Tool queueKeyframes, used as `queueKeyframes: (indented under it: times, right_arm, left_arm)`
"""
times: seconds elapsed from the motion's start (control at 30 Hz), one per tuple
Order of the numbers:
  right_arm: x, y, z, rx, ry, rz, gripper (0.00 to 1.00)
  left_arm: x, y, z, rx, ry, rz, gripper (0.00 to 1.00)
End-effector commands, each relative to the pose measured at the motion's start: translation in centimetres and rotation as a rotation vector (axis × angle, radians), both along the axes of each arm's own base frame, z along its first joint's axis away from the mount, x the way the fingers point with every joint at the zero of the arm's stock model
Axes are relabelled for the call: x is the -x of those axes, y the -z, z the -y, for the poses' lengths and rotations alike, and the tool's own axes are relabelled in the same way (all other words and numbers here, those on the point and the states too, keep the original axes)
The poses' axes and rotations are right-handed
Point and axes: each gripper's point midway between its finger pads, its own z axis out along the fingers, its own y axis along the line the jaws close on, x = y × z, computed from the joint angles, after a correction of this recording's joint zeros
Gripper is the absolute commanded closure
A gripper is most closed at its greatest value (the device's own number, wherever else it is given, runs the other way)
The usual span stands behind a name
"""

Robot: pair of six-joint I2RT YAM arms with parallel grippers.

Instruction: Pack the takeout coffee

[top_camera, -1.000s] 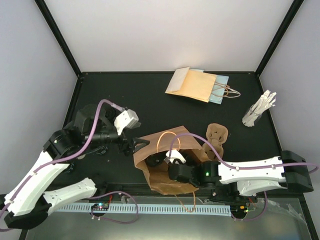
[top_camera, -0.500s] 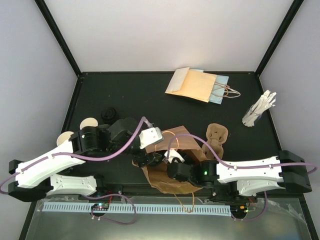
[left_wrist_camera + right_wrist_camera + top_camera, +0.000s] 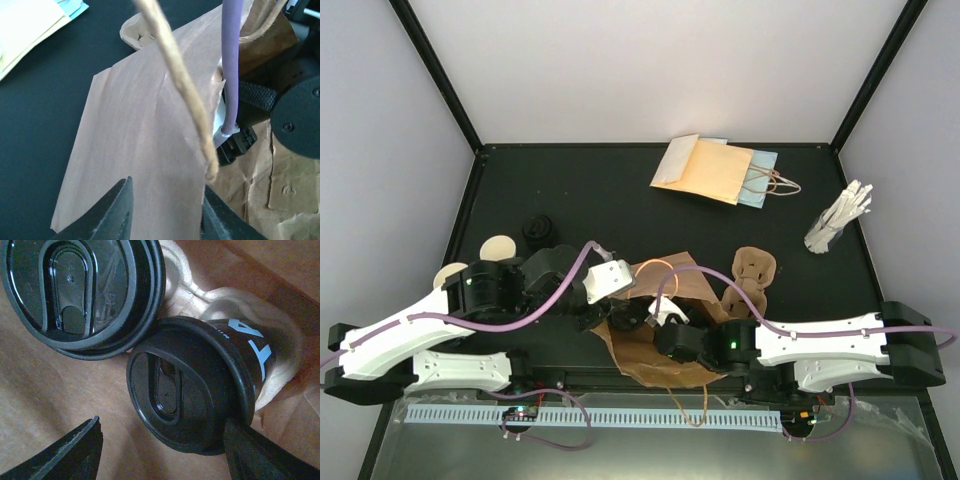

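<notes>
Coffee already down in the bag, both tools at its mouth.

Top view: the brown bag (image 3: 642, 355) lies near-centre on the table (image 3: 620, 190).
Left wrist: the left tool (image 3: 167, 196) straddles the bag wall; whether it pinches, I cannot tell.
Right wrist: the right tool (image 3: 162, 426) is spread over two lidded cups (image 3: 200, 385) in a pulp carrier (image 3: 286, 355).
They are likely light and crushable, so grip at the sleeve (image 3: 245, 345).

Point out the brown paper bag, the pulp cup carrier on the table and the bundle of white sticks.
brown paper bag (image 3: 638, 360): top view, crumpled near side.
pulp cup carrier (image 3: 758, 264): top view, its middle.
bundle of white sticks (image 3: 840, 218): top view, mid-bundle.
</notes>
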Motion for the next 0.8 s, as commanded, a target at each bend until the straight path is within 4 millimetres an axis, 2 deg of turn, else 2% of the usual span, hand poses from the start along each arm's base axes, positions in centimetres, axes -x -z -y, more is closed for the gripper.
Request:
queueKeyframes:
  times: [0.0, 0.13, 0.23, 0.4, 0.57, 0.7, 0.77]
  right_arm:
    - [-0.1, -0.9, 0.0, -0.066, 0.013, -0.01, 0.3]
    - [0.0, -0.8, 0.3, -0.096, 0.033, -0.039, 0.25]
    - [0.0, -0.5, 0.7, -0.132, 0.071, -0.086, 0.23]
    - [-0.2, -0.1, 1.7, -0.202, 0.151, -0.124, 0.21]
    - [-1.2, 0.2, 2.3, -0.169, 0.206, -0.092, 0.18]
    - [-2.1, 0.5, 1.9, -0.12, 0.201, -0.063, 0.01]
    - [-2.6, 0.9, 1.8, -0.09, 0.198, -0.059, 0.0]
  left_arm:
    - [0.3, -0.5, -0.2, 0.031, 0.011, 0.013, 0.72]
    - [0.7, -0.3, -0.2, 0.037, 0.025, 0.0, 0.85]
    - [1.0, 0.1, 0.0, 0.034, 0.042, -0.016, 0.98]
    - [1.5, 0.6, 0.2, 0.035, 0.067, -0.036, 0.98]
    - [2.1, 0.6, 0.5, 0.056, 0.104, -0.047, 0.98]
    - [2.2, 0.7, 0.5, 0.053, 0.109, -0.047, 0.98]
    - [2.2, 0.7, 0.4, 0.054, 0.105, -0.044, 0.98]
